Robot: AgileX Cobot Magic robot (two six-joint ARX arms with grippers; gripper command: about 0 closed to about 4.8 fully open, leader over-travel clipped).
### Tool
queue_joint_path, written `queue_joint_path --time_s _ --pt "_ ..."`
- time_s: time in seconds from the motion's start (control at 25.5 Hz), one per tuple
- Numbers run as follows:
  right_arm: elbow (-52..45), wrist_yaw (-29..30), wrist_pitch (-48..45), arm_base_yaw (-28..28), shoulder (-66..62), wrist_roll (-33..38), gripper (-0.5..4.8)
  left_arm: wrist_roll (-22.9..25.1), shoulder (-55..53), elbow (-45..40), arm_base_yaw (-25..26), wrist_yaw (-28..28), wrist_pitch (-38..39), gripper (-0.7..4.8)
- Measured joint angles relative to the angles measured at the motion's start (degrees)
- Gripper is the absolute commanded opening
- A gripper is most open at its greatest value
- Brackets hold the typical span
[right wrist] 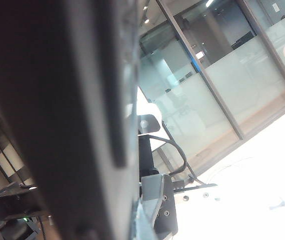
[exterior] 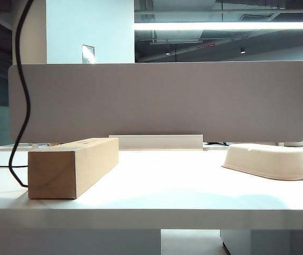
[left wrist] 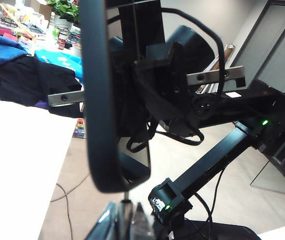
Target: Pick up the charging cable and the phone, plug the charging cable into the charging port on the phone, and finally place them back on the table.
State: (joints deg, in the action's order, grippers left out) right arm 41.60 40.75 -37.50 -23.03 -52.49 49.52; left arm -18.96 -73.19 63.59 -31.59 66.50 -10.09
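Observation:
Neither gripper shows in the exterior view; both are held up off the table (exterior: 167,186). In the left wrist view the phone (left wrist: 100,100) stands edge-on, dark with rounded corners. The small metal plug (left wrist: 126,199) of the charging cable meets the phone's short bottom edge, where the charging port lies, hidden by the plug. My left gripper (left wrist: 126,225) is shut on that plug just below the phone. The black cord (exterior: 26,95) hangs down at the exterior view's left. My right gripper (right wrist: 135,225) is shut on the phone (right wrist: 57,125), which fills that view as a dark blur.
A cardboard box (exterior: 72,166) lies at the table's left, with the cord dropping beside it. A pale oval tray (exterior: 268,161) sits at the right. The grey divider panel (exterior: 162,101) closes the back. The right arm's black wrist (left wrist: 182,55) is behind the phone.

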Motion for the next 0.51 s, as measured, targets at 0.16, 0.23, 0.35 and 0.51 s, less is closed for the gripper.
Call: queue_joint_path --time_s 0.16,0.23,0.35,0.51 --pt "0.02 -0.07 -0.09 0.0 -0.02 0.0 -0.04 -0.44 0.0 0.0 -0.09 -0.02 -0.87 -0.06" --pt "0.11 -0.15 -0.68 0.0 -0.37 0.02 -0.04 -1.25 -0.02 0.0 -0.09 -0.11 -1.9 -0.06" --pt "0.17 -0.22 -0.79 0.02 -1.05 0.09 -0.04 -1.38 -0.04 -0.11 -0.26 -0.48 -1.97 -0.06" --pt "0.24 -0.2 -1.38 0.02 -1.86 0.15 -0.04 -1.49 -0.09 -0.11 -0.26 -0.98 -1.92 -0.06"
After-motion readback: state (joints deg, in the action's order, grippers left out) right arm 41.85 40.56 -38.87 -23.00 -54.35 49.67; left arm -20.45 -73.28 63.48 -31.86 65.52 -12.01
